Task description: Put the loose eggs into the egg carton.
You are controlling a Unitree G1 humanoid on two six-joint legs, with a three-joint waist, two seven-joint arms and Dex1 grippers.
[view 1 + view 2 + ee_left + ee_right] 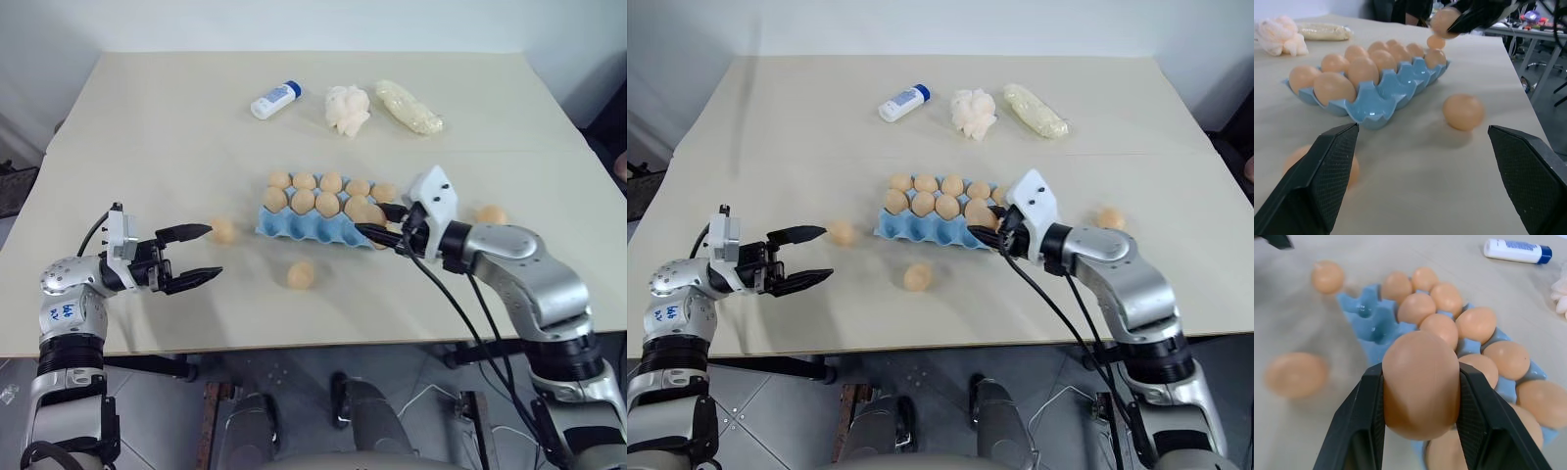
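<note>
Right gripper (pixel 1420 431) clamps an egg (pixel 1420 382) long axis upright between its fingers, above the right end of the blue egg carton (pixel 284 227) mid-table, carton's long side running left-right. Left gripper (pixel 196 253) gapes wide, empty, near loose egg (pixel 223 230); others at (pixel 301 275) and (pixel 491 214). White bottle (pixel 275 100) label unreadable.

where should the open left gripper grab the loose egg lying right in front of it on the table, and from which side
Take the egg across its middle, one finger on each side. The left gripper is already level, open and aimed that way, so come in low along the table. The egg is smooth and round, so an off-centre pinch would probably squirt it away.
</note>
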